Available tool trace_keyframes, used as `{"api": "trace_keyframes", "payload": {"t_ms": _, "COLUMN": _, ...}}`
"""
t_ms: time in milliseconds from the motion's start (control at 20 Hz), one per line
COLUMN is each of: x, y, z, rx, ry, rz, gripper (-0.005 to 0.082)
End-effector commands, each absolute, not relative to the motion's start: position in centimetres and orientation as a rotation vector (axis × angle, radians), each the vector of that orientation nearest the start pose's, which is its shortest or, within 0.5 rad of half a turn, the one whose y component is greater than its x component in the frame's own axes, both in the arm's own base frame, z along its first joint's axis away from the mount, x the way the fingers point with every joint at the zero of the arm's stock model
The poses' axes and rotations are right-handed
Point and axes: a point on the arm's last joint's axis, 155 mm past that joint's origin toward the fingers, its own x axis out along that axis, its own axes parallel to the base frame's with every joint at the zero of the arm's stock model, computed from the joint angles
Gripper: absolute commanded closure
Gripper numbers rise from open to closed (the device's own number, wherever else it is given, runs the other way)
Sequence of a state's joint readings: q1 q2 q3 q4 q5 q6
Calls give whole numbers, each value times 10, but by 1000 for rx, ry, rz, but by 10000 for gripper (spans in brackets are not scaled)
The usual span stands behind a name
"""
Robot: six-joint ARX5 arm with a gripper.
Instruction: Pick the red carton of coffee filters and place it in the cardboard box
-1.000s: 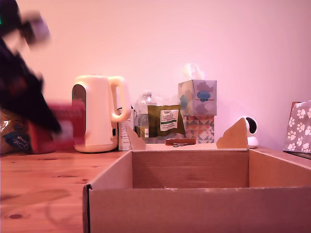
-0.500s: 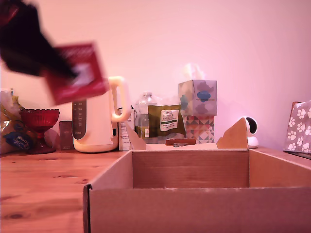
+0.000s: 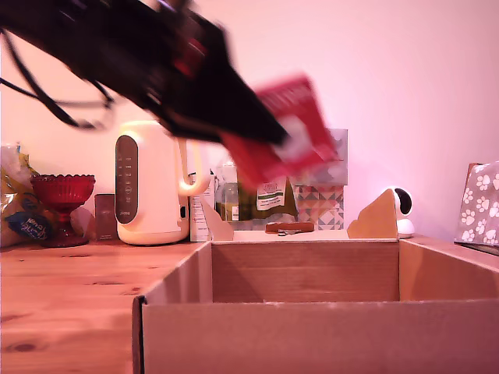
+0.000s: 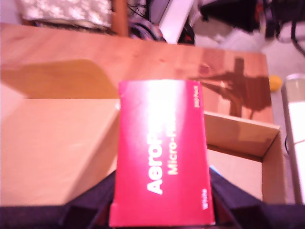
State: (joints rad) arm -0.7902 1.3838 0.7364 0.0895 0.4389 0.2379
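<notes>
The red carton of coffee filters [image 3: 286, 131] hangs tilted in the air, blurred, above the back left part of the cardboard box [image 3: 312, 312]. My gripper [image 3: 261, 140] is shut on the carton's near end, its black arm reaching in from the exterior view's upper left. In the wrist view the carton [image 4: 162, 152] fills the middle, its white "AeroPress Micro-Filters" lettering readable, held between two dark fingers [image 4: 93, 202]. Under it lies the box's brown floor [image 4: 52, 152] and one of its walls [image 4: 240, 133].
Behind the box on the wooden table [image 3: 70, 296] stand a cream kettle [image 3: 156, 183], a red glass bowl [image 3: 62, 195], stacked patterned tissue boxes [image 3: 318, 179], a green packet [image 3: 269, 195], a small white camera [image 3: 401, 210] and a paw-print box [image 3: 479, 204].
The arm has swung the carton up from the table at the exterior view's left, past the kettle, and rightward to a spot over the cardboard box. The red glass bowl came into sight.
</notes>
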Motion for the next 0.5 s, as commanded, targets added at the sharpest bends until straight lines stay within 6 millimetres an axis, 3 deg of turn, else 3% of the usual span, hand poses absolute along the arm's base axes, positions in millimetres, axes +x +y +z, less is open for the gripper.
{"api": "trace_keyframes", "payload": {"t_ms": 0, "x": 229, "y": -348, "z": 126, "rx": 320, "ry": 467, "rz": -1250, "gripper": 519}}
{"api": "trace_keyframes", "payload": {"t_ms": 200, "x": 235, "y": -365, "z": 97, "rx": 368, "ry": 592, "rz": -1217, "gripper": 519}}
{"api": "trace_keyframes", "payload": {"t_ms": 450, "x": 241, "y": -369, "z": 65, "rx": 457, "ry": 773, "rz": -1164, "gripper": 518}}
